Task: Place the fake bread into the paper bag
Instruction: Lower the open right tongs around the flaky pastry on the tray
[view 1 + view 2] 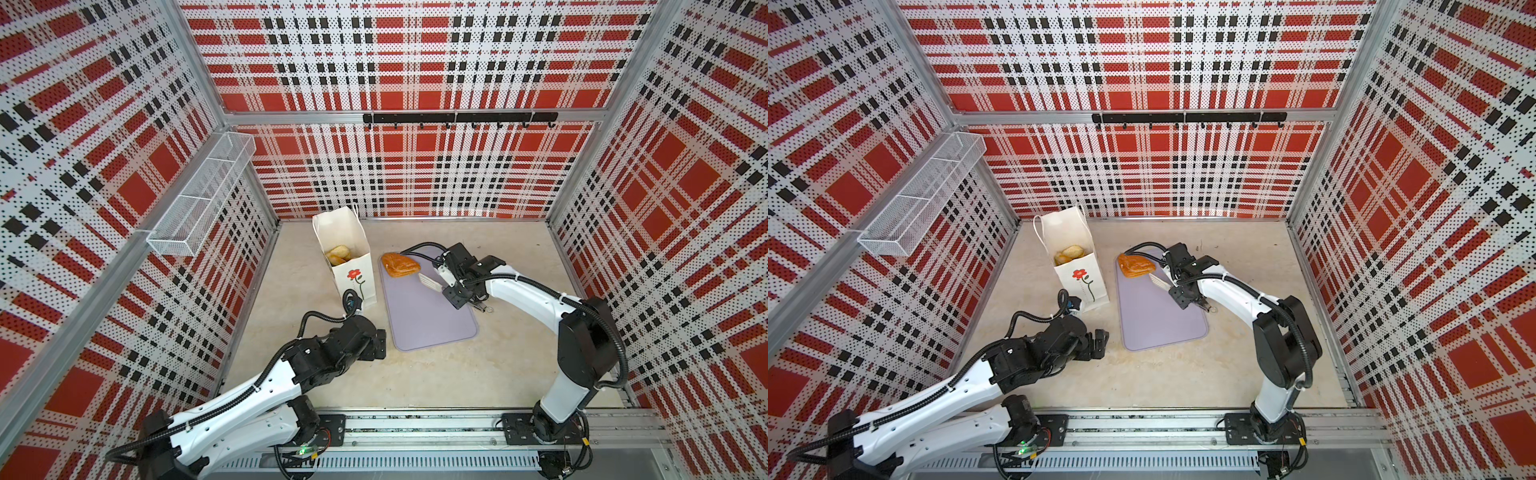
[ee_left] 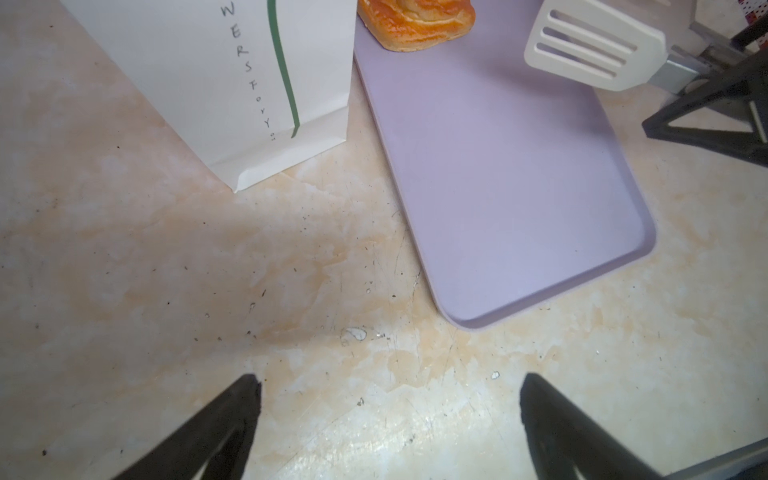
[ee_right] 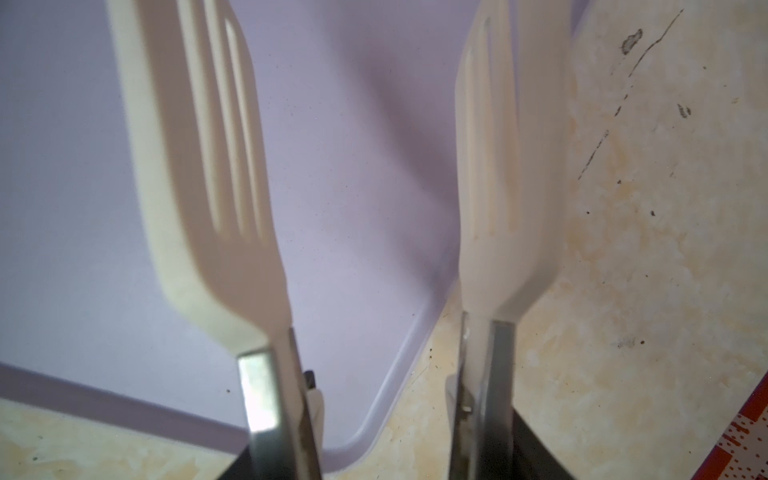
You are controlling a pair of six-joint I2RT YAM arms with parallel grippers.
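A golden-brown flaky piece of fake bread (image 1: 400, 264) (image 1: 1134, 265) (image 2: 415, 20) lies at the far end of the lilac tray (image 1: 428, 320) (image 1: 1158, 320) (image 2: 519, 187) (image 3: 353, 166). The white paper bag (image 1: 353, 274) (image 1: 1079, 274) (image 2: 208, 83) stands upright left of the tray, with more fake bread (image 1: 338, 254) (image 1: 1070, 253) inside. My right gripper (image 1: 451, 282) (image 1: 1177, 282) (image 3: 386, 465) holds cream slotted tongs (image 1: 430, 282) (image 1: 1160, 281) (image 2: 594, 50) (image 3: 208, 166). Their blades are apart and empty, just short of the pastry. My left gripper (image 1: 380, 343) (image 1: 1100, 343) (image 2: 388, 399) is open above bare table near the bag.
A white wire basket (image 1: 199, 199) (image 1: 921, 195) hangs on the left wall. A black hook rail (image 1: 459, 118) (image 1: 1187, 117) runs along the back wall. Plaid walls close in three sides. The arms' metal base rail (image 1: 415, 428) lines the front edge.
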